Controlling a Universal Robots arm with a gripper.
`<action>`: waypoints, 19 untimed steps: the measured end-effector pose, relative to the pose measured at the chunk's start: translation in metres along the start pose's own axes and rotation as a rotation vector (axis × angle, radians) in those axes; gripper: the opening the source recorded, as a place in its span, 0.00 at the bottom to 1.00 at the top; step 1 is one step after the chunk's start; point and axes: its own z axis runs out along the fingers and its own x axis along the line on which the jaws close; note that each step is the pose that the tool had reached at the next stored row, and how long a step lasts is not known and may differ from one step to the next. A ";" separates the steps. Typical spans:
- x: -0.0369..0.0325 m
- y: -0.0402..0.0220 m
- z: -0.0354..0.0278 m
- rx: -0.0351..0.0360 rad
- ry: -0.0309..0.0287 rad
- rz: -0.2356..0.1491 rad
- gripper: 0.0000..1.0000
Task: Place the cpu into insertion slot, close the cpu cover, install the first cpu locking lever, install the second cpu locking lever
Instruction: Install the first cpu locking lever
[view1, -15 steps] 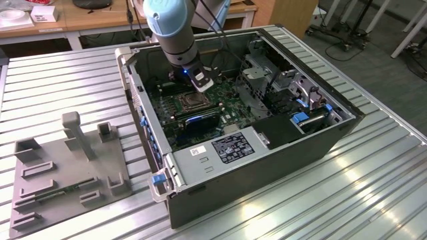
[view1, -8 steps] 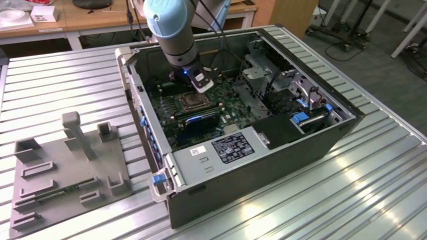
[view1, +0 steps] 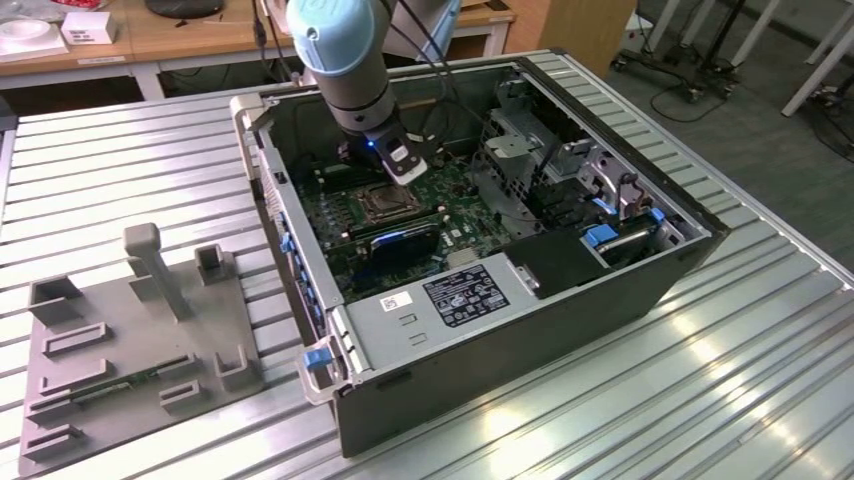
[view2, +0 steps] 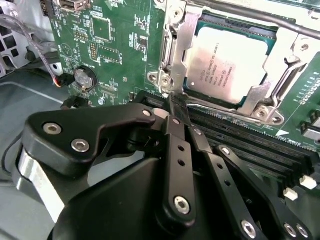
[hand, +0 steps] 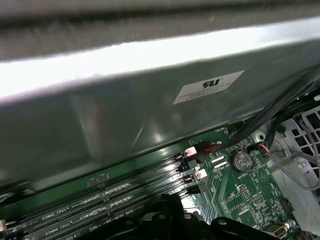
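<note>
The gripper, fingers pinched together on nothing, presses its tip at the edge of the cover, which lies closed over the chip seated in its socket, likely to work a locking lever. Long memory slots lie just beside; the case wall rises behind.

The cpu is a flat square chip with a silvery-beige metal top, lying flat and seated in the insertion slot, a dark square socket on the green motherboard. The cpu cover, a thin silvery metal frame with a cut-out centre, lies closed flat around the chip, its tabs overlapping the chip's edges. In the exterior view the socket sits inside the open computer case.
</note>
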 end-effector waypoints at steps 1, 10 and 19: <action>-0.0004 0.0004 -0.0016 0.0010 0.0002 0.000 0.11; -0.0033 0.0048 -0.0123 0.0008 0.0000 0.000 0.11; -0.0036 0.0048 -0.0118 0.0240 0.0533 0.015 0.11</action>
